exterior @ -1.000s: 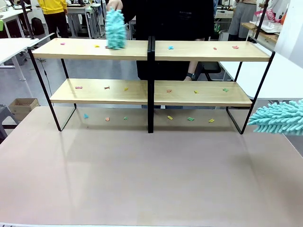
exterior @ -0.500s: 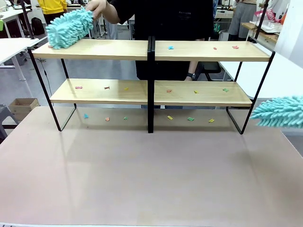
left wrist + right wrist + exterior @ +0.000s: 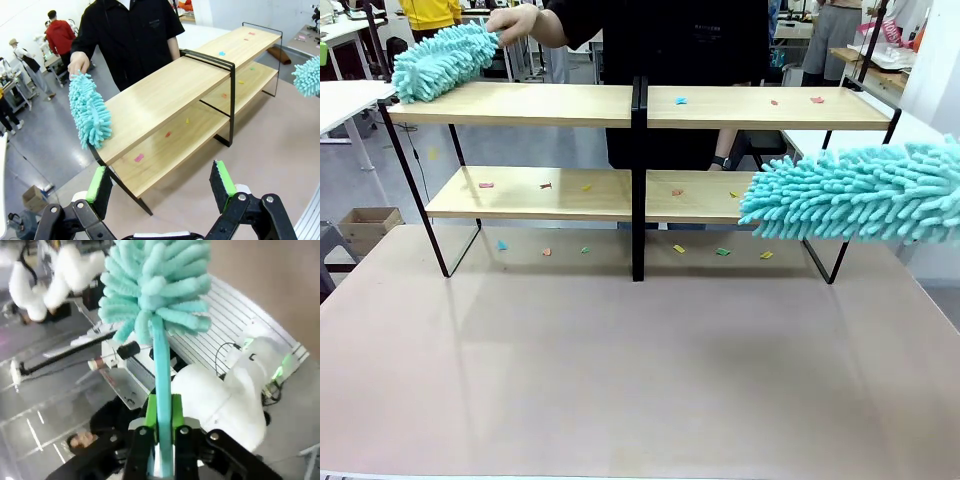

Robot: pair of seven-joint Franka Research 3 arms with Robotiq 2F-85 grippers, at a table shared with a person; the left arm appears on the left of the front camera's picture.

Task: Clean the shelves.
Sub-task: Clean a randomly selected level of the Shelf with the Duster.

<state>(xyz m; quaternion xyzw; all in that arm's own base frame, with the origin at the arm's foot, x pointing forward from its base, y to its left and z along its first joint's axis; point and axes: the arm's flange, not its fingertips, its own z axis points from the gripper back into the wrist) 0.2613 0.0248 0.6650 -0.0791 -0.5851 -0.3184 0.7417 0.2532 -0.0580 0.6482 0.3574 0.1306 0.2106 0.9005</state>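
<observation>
1. The shelves (image 3: 540, 105) stand on the far half of the surface (image 3: 620, 380), between the robot and the person. They are two tiers of smooth, pale wooden boards on a thin black metal frame with a black centre post (image 3: 638, 180).
2. They look stiff but light. A hard shove would probably slide or rock them, so light strokes suit better than any grip on the frame.
3. Small coloured scraps (image 3: 678, 192) lie on the top board's right half, along the lower board and on the surface beneath. They look flat and featherweight and should brush off easily.
4. The right pincer (image 3: 161, 412) is clamped tight on the slim teal handle (image 3: 161, 370) of a duster (image 3: 860, 195). Its soft, shaggy head hangs in front of the lower tier's right end. The handle looks smooth, so it may twist.
5. The left pincer (image 3: 159, 175) gapes wide and holds nothing.
6. The person's hand (image 3: 515, 20) holds a second duster (image 3: 440, 60) at the top board's left end.
</observation>
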